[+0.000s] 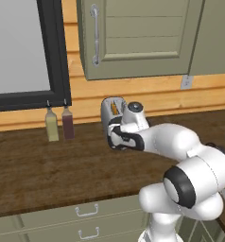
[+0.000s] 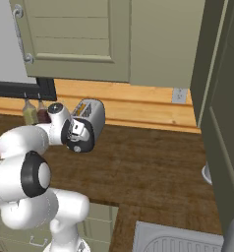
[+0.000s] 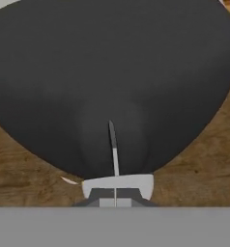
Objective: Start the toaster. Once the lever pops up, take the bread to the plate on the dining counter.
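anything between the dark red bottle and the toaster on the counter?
Nothing. In the left base view, only bare wooden counter lies between the dark red bottle and the toaster.

We find a rendered domestic kitchen. A dark wood-grain countertop (image 1: 48,165) runs along a wall of horizontal honey-coloured wood boards (image 2: 138,106). Below it sit olive-green drawers (image 1: 81,220) with metal pull handles. Above hang olive-green panelled wall cabinets (image 1: 138,35), one with a long vertical handle (image 1: 95,35). A black-framed window (image 1: 24,52) sits at the left, with two bottles (image 1: 59,124) standing on the counter beneath it. A small silver toaster (image 2: 89,114) stands at the wall, and a wall socket (image 2: 178,95) is set in the boards. A ridged sink drainer (image 2: 180,241) shows at the counter's near end.
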{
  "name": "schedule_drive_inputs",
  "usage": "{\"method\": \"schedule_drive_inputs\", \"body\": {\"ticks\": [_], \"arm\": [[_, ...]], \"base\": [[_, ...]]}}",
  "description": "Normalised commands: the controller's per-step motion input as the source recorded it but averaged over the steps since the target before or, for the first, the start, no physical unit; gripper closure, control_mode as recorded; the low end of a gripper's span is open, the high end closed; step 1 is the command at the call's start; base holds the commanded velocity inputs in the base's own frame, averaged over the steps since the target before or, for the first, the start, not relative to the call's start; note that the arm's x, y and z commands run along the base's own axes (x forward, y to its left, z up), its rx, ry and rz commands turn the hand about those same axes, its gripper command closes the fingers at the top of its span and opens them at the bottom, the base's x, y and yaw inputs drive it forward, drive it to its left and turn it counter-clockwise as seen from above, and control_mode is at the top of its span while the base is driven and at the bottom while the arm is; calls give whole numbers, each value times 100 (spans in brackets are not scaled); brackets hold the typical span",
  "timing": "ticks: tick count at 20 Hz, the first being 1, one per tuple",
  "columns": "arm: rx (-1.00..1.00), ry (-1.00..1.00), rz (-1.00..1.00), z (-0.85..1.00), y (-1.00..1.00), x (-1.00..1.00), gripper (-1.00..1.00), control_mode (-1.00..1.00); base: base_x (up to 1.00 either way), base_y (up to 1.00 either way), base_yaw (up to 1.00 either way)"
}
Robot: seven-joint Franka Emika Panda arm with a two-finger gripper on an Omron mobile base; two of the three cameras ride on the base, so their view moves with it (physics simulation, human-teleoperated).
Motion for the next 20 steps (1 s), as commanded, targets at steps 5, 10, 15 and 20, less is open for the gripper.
{"method": "schedule_drive_inputs", "body": {"ticks": [5, 10, 15, 20], "arm": [[0, 7, 0, -67, 3, 0, 100, -100], [0, 10, 0, -90, 1, 2, 100, -100], [0, 2, 0, -72, 5, -4, 100, -100], [0, -6, 0, 33, 0, -46, 100, -100]], "base": [[0, 0, 0], [0, 0, 0], [0, 0, 0], [0, 0, 0]]}}
